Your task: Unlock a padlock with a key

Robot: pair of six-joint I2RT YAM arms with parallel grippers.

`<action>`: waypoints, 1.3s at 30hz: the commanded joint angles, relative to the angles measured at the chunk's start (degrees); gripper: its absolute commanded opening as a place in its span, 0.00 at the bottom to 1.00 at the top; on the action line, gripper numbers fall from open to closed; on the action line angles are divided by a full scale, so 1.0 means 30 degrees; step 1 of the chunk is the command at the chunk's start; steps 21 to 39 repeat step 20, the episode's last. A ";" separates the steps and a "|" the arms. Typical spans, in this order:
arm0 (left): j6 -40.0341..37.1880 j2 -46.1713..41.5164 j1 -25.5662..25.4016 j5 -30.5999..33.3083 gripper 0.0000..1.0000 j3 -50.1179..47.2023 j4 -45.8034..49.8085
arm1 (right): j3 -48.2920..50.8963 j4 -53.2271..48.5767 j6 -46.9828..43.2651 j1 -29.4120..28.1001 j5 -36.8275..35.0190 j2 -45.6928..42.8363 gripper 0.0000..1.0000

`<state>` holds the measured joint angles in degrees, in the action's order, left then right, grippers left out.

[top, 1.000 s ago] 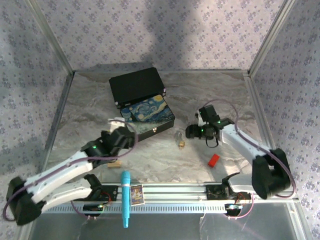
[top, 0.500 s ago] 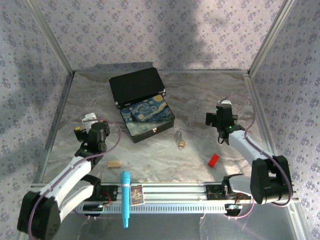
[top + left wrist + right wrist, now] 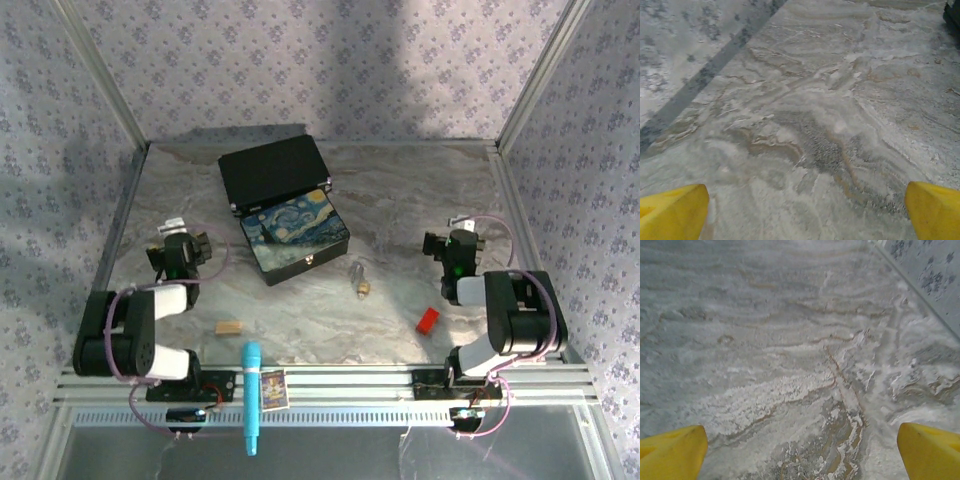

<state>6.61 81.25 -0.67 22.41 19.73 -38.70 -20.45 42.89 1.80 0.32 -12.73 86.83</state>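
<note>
Brass padlock (image 3: 361, 286) lies near the painted box (image 3: 295, 232).

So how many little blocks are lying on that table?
2. A tan wooden block lies front left, near the left arm's base; a red block lies front right. Another could be hidden behind the painted box.

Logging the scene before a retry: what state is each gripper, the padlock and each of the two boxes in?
left gripper: open, holding nothing.
right gripper: open, holding nothing.
padlock: lying loose, apart from both grippers; locked or unlocked is too small to tell.
painted box: lid down, looks shut.
black case: lying flat, looks shut.
</note>
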 commanded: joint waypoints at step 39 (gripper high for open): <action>-0.1253 0.2227 0.0057 -0.3984 1.00 0.1101 -0.3119 | -0.0526 0.1231 -0.0685 -0.0001 0.0747 0.0096 0.99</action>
